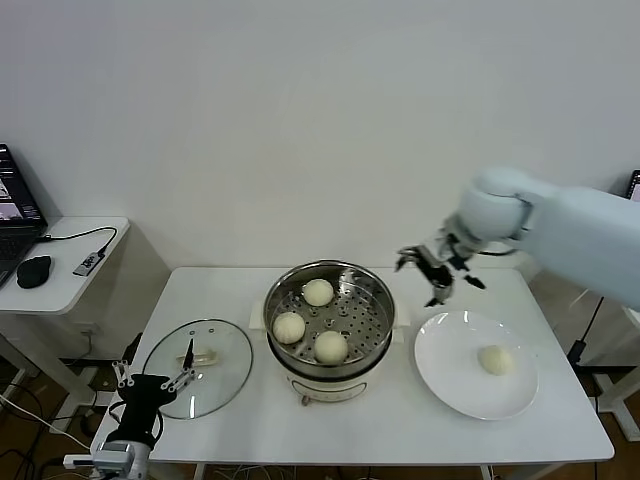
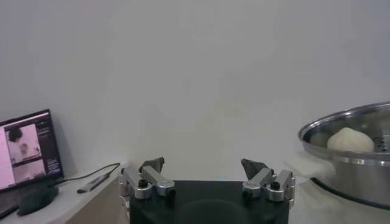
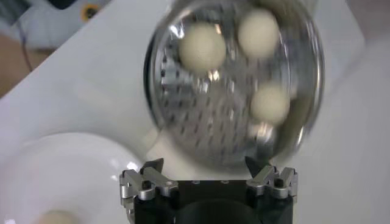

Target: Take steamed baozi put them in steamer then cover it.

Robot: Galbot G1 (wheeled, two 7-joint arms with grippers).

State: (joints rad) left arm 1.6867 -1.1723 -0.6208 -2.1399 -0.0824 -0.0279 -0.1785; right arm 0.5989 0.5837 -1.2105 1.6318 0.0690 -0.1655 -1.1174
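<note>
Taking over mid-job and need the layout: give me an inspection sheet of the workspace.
Surface: white table, one piece.
Job's things: steamer at centre with three baozi on its tray; fourth baozi on the white plate; cover flat on the table, off the steamer.
Clutter: nothing seen.
Grippers: right gripper open, empty, in the air between steamer and plate; left gripper open, raised above the table's left front edge.
Cables: cable on the side desk.
Surroundings: laptop, mouse, white wall.
</note>
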